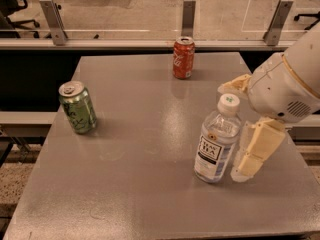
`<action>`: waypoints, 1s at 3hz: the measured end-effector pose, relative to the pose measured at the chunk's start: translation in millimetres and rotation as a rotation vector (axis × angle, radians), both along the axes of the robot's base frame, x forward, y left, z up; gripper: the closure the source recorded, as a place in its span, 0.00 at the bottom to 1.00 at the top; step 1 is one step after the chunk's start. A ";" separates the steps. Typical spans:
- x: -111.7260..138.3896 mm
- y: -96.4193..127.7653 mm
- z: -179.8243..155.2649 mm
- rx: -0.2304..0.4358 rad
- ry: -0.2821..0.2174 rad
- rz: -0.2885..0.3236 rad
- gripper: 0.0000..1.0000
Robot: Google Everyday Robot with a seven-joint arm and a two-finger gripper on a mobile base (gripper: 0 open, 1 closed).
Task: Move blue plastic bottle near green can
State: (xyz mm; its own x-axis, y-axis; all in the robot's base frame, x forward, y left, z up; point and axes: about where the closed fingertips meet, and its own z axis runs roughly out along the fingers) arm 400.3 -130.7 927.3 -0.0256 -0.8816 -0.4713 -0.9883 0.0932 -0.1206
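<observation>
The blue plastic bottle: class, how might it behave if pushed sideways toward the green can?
Tall and narrow, the blue plastic bottle would probably tip if pushed high. Its clear wall may flex if squeezed. The gripper, open just right of it, should likely push low.

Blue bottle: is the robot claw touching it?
Cannot tell. In the camera view the gripper sits at the table's right, one finger close beside the blue plastic bottle, but no clear gap or contact shows.

blue plastic bottle (216, 144) label: "TEA" (partly legible) | red can (183, 58): Coca-Cola script | gripper (241, 130) just right of bottle
</observation>
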 end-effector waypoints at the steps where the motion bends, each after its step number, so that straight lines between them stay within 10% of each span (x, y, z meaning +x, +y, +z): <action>1: 0.8 11.3 -5.8 0.045 0.002 0.013 0.15; 3: 1.2 28.1 10.6 0.162 0.012 0.033 0.63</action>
State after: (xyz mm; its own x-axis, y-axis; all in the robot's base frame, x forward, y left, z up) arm 401.5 -102.6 937.9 -0.0043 -0.7945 -0.6072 -0.9924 0.0780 -0.0950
